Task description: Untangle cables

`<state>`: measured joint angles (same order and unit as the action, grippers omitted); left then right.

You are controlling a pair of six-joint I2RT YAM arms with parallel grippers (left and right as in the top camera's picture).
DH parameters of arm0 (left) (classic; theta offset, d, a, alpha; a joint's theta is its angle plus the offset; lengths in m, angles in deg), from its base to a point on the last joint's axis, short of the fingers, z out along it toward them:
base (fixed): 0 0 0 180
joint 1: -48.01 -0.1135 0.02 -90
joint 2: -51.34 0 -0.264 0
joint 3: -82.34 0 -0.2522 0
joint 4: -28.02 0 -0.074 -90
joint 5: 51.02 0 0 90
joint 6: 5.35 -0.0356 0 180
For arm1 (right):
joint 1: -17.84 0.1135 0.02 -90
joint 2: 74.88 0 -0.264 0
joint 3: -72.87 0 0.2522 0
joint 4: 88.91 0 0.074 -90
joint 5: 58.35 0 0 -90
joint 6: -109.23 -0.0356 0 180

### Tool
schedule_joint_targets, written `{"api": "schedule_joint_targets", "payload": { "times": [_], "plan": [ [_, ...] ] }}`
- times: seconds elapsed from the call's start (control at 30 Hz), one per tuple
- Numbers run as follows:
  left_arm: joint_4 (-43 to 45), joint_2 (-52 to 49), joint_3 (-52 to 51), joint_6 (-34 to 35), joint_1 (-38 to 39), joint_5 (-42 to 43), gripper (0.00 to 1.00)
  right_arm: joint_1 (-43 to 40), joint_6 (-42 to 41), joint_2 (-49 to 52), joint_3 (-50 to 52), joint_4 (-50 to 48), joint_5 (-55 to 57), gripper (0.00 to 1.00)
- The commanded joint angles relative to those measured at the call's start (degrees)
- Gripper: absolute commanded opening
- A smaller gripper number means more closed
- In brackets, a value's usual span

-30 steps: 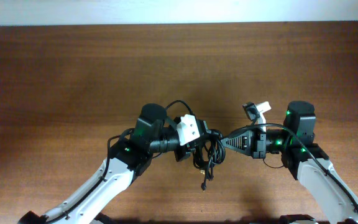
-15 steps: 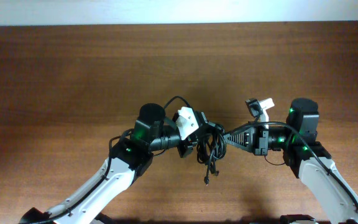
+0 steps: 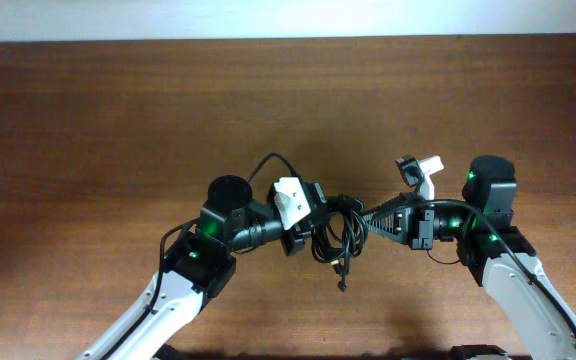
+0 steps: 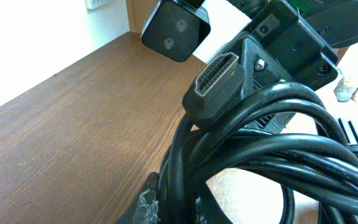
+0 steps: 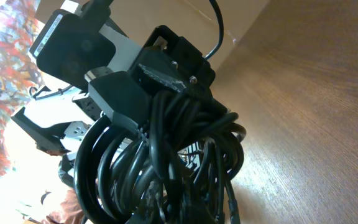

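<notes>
Over the brown tabletop (image 3: 118, 110), the left claw (image 3: 318, 218) and right claw (image 3: 366, 214) meet in the middle. Both are clamped shut on the cables (image 3: 336, 232), a black knotted bundle apparently hanging between them. The cords look light, limp and slick-sheathed. The best hold seems to be beside the plug (image 4: 216, 76) or on the dangling loose end (image 3: 343, 284).

Robot lab setup: left arm (image 3: 158, 300) and right arm (image 3: 528, 300) stand at brown wooden table (image 3: 118, 110), plain white wall (image 3: 268, 18) behind, socket (image 4: 96, 4) on it.
</notes>
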<state>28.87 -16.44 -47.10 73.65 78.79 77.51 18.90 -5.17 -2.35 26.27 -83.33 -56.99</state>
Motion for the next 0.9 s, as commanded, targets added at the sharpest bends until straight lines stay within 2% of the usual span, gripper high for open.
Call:
{"api": "schedule_joint_targets", "payload": {
  "times": [0.0,0.2,0.73,0.77,0.83,0.87],
  "plan": [
    [4.68,5.25,3.19,2.82,0.17,3.67,0.00,0.79,0.13,1.25,1.77,1.33,5.11,0.04],
    [4.37,5.31,3.19,2.82,0.17,8.31,0.00,0.79,0.11,1.25,1.77,4.02,11.78,0.04],
    [2.45,5.31,3.19,2.82,-0.07,6.08,0.00,0.68,-0.52,1.25,1.77,7.56,17.53,0.04],
    [2.38,5.31,3.19,2.80,-0.22,6.05,0.00,0.68,-0.52,1.25,1.77,7.54,17.31,0.17],
    [2.08,5.31,3.19,2.80,-0.20,6.23,0.00,0.68,-0.52,1.25,1.77,7.54,17.07,0.49],
    [1.29,5.31,3.19,2.56,-0.20,6.21,0.00,0.68,-0.52,1.22,1.77,7.50,16.63,0.56]
  ]
}}
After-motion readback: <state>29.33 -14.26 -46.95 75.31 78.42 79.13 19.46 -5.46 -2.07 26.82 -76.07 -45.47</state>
